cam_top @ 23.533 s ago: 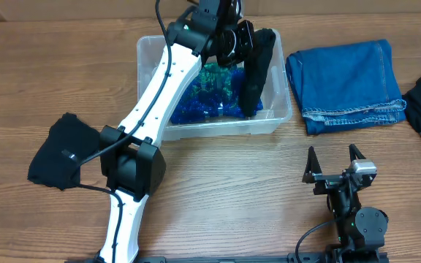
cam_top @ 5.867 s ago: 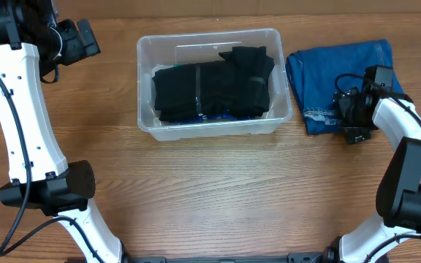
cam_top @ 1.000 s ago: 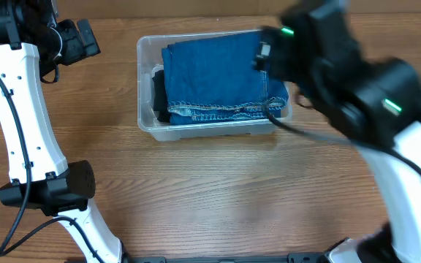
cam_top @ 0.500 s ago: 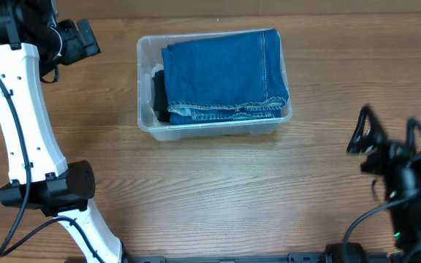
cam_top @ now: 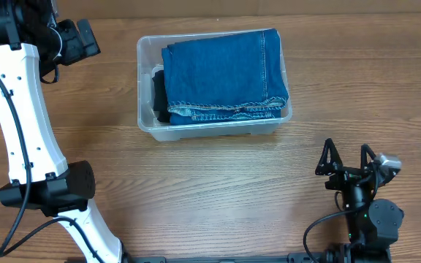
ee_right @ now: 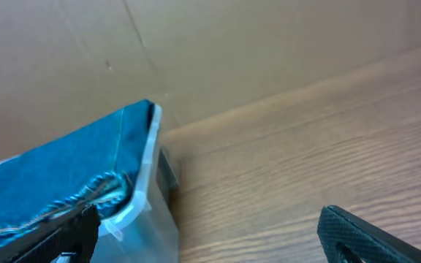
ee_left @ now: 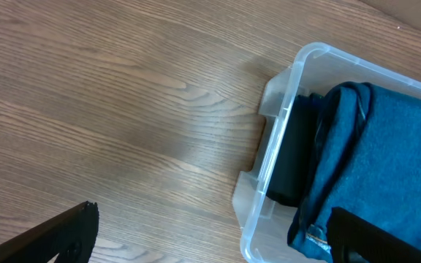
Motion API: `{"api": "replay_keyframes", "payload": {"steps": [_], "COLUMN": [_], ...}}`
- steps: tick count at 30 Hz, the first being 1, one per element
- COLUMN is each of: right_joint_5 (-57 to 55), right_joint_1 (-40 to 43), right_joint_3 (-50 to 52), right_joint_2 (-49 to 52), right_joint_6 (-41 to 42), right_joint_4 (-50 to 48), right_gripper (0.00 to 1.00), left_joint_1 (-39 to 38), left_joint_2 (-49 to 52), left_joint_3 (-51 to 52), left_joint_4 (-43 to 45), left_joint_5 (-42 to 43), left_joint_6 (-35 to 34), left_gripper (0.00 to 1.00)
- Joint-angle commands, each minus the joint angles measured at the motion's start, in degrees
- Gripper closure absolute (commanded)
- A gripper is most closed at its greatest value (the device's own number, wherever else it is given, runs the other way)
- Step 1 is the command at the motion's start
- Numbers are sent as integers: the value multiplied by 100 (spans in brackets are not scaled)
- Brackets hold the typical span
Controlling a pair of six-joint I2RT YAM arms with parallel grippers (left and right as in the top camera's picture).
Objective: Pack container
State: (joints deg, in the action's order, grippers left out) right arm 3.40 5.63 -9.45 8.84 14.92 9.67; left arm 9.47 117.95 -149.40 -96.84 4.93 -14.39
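The clear container [cam_top: 145, 88] stands at the back middle of the table. A folded blue denim piece [cam_top: 225, 73] lies on top inside it, with black clothing [cam_top: 159, 96] showing along its left side. My left gripper [cam_top: 92, 40] hangs open at the back left, apart from the container; its wrist view shows the container's corner [ee_left: 283, 131], the denim [ee_left: 386, 168] and black clothing [ee_left: 291, 161]. My right gripper [cam_top: 347, 155] stands open at the front right, nothing between its fingers. Its view shows the container [ee_right: 145, 168] and denim [ee_right: 57, 175] to the left.
Bare wooden table [cam_top: 218, 190] lies between the container and the front edge. The white left arm [cam_top: 20, 109] runs along the left side. A brown cardboard wall [ee_right: 232, 51] stands behind the table.
The right arm has pulled back from the container to the front right of the table, leaving the denim lying in the container. The left arm has moved to the back left.
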Motion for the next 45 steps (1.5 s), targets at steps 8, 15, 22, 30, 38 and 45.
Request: {"api": "replay_keyframes", "payload": {"steps": [8, 15, 22, 30, 38, 45], "right_joint_5": [-330, 72, -9, -9, -9, -9], "right_joint_1": [162, 149, -11, -9, -9, -9], "right_joint_3": [758, 765, 896, 896, 896, 896], "right_joint_2": [-629, -872, -872, -868, -868, -868], "right_joint_6": [-308, -319, -317, -317, -317, -317], "right_joint_4": [-192, -236, -514, -514, -514, -514], "right_gripper": [0, 0, 0, 0, 0, 0], "left_joint_1": [-11, -11, -11, -11, -11, -144], "left_joint_2": [-181, -181, -181, -181, -181, -706], "left_joint_3": [-17, -17, -17, -17, -17, 57], "left_joint_4": [4, 4, 4, 4, 4, 608], "left_joint_5": [46, 44, 44, 44, 44, -50], "left_joint_6": [87, 87, 87, 87, 87, 157], "left_gripper": [0, 0, 0, 0, 0, 0]}}
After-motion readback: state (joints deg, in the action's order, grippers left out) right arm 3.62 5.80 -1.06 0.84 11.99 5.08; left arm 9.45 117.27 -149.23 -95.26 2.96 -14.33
